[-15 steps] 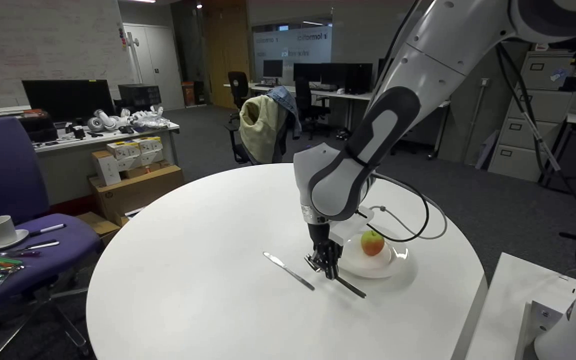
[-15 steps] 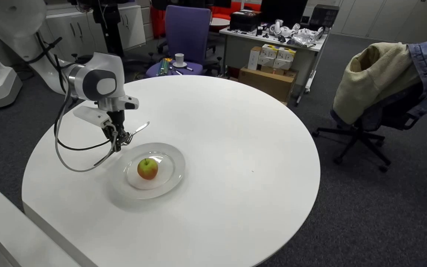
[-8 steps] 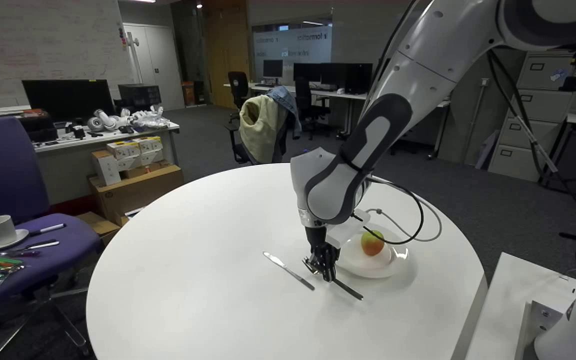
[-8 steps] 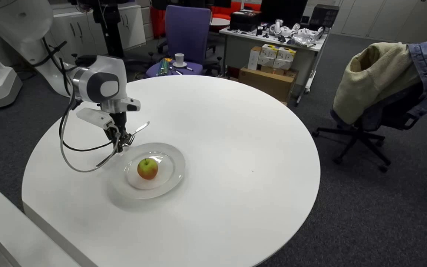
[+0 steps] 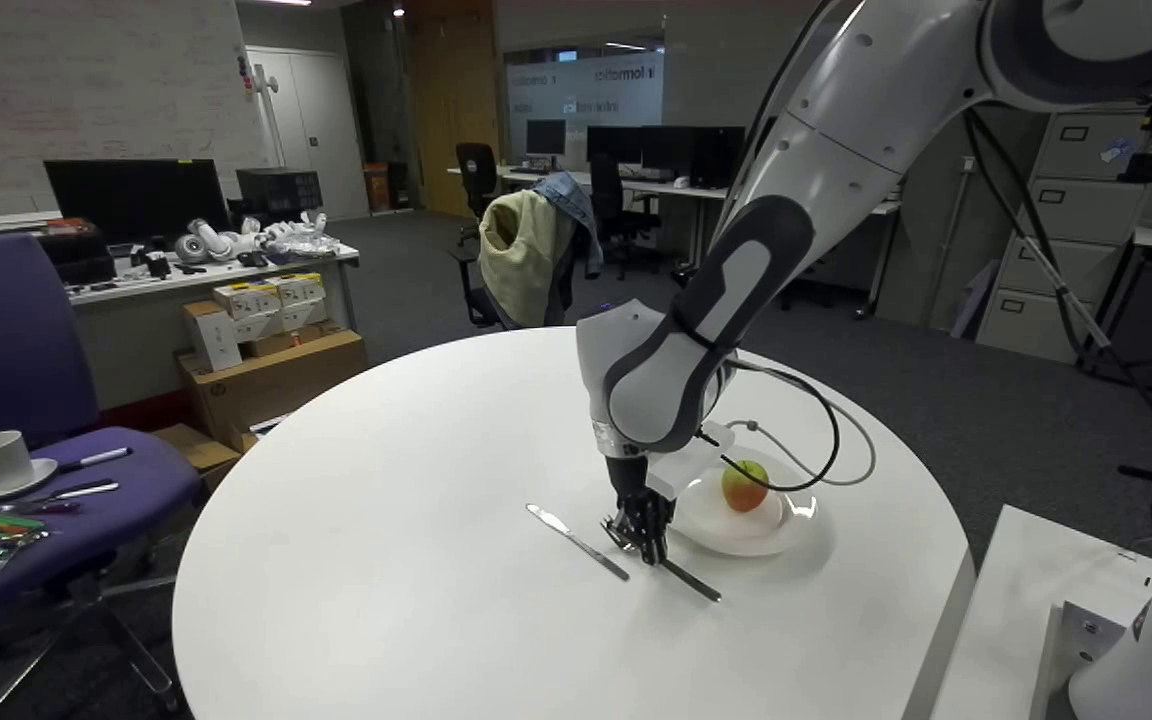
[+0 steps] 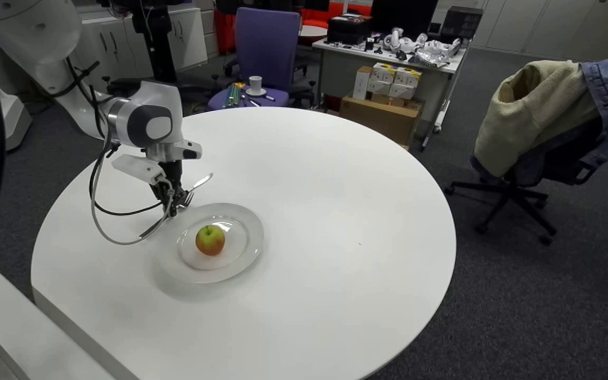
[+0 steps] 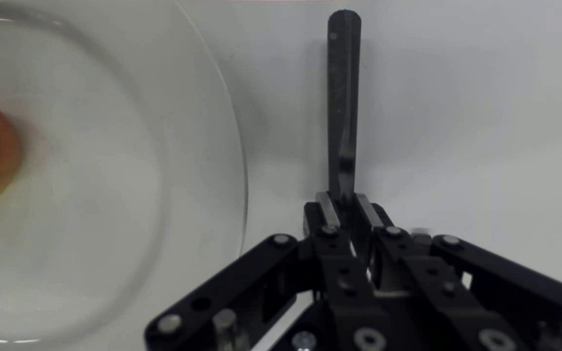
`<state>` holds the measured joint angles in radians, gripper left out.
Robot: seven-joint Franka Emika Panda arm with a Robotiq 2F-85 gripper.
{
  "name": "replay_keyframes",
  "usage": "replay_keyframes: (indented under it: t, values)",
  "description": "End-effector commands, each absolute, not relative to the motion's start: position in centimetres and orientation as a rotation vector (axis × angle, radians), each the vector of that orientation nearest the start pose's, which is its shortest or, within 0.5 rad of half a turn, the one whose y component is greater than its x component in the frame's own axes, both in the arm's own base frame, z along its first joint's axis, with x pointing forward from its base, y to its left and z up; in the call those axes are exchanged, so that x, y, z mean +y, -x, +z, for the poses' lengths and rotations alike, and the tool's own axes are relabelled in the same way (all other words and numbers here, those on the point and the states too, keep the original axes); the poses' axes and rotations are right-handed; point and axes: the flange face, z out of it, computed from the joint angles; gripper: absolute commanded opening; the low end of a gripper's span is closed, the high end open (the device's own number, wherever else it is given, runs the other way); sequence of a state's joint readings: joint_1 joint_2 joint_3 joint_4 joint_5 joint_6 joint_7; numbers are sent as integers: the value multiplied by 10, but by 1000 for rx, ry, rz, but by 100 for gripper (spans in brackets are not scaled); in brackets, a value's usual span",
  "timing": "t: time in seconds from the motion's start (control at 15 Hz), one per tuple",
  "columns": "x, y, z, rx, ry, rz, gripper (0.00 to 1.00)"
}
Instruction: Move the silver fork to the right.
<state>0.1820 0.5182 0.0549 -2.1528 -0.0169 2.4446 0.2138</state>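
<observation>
The silver fork is held by my gripper beside the plate in both exterior views. Its dark-looking handle point(image 5: 692, 580) points toward the table's near side in an exterior view, and its tines point(image 5: 618, 536) stick out on the gripper's far side. The handle also shows at the upper middle of the wrist view point(image 7: 343, 92); the tines point(image 6: 188, 199) peek out beside the fingers in an exterior view. My gripper point(image 7: 344, 202) is shut on the fork, one finger on each side of it. It is low over the table point(image 5: 386, 560); whether the fork touches the table is unclear.
A white plate point(image 6: 251, 248) with an apple point(image 6: 210, 240) stands right beside the fork; its rim point(image 7: 212, 146) shows left of the gripper in the wrist view. A silver knife point(image 5: 576, 541) lies on the tines' side. Cables point(image 5: 836, 440) hang from the wrist near the plate.
My gripper and the fork have moved together a little, slightly left and down in one exterior view and slightly right in the other, nearer the knife. Plate, apple and knife have not moved.
</observation>
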Motion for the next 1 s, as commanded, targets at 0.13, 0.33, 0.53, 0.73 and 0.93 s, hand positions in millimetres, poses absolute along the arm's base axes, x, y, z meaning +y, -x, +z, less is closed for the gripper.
replay_keyframes:
  t: [0.13,0.33,0.53,0.73,0.93]
  values:
    - [126,-527,139,-100,3155,320,3]
    - [127,-527,136,-105,3154,327,3]
    - [127,-527,134,-109,3153,332,3]
    - [127,-527,134,-112,3153,333,3]
    - [126,-526,134,-110,3152,334,3]
